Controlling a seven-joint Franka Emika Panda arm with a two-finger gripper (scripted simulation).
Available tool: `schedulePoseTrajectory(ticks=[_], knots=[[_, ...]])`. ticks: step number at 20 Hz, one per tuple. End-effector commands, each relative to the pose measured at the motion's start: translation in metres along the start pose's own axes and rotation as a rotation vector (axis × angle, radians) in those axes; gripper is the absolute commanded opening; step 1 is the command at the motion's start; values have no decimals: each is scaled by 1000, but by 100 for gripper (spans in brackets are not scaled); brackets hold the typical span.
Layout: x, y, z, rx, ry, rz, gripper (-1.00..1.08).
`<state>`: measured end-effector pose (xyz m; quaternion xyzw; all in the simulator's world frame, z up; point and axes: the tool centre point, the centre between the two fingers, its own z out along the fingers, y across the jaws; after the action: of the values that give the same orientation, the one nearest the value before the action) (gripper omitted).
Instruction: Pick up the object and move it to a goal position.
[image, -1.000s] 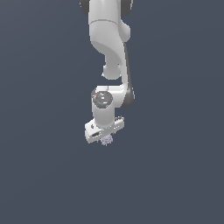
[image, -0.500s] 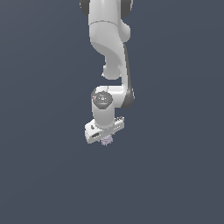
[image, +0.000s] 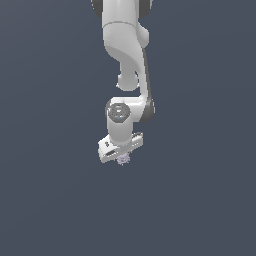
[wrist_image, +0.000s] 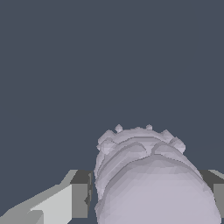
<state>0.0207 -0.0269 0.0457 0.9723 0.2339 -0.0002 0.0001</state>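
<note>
The object (image: 123, 159) is a tiny pale lavender-grey bumpy lump. In the exterior view it pokes out just under the white gripper (image: 121, 156), which hangs from the white arm in mid frame. In the wrist view the object (wrist_image: 148, 179) fills the space between the two fingers (wrist_image: 78, 194), which press against its sides. The gripper is shut on the object. Most of the object is hidden by the hand in the exterior view.
A plain dark blue-grey ground (image: 200, 200) surrounds the arm in both views. No other object or edge shows.
The gripper with the object in it has drifted slightly up; its pose looks almost the same.
</note>
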Motion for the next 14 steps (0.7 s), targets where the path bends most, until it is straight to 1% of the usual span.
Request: schedulePoseTrajectory(ticks=[1,4,8,11,14], knots=[[-1,-7,-4,0,1,-1,-100],[-2,-20,-12,0,1,-1,-100],[-6,-44,-27,-1,1,-1,-100],[-9,-68,-42,-1,0,-1,-100],[-13,-98,-61,-2,0,-1,-100]])
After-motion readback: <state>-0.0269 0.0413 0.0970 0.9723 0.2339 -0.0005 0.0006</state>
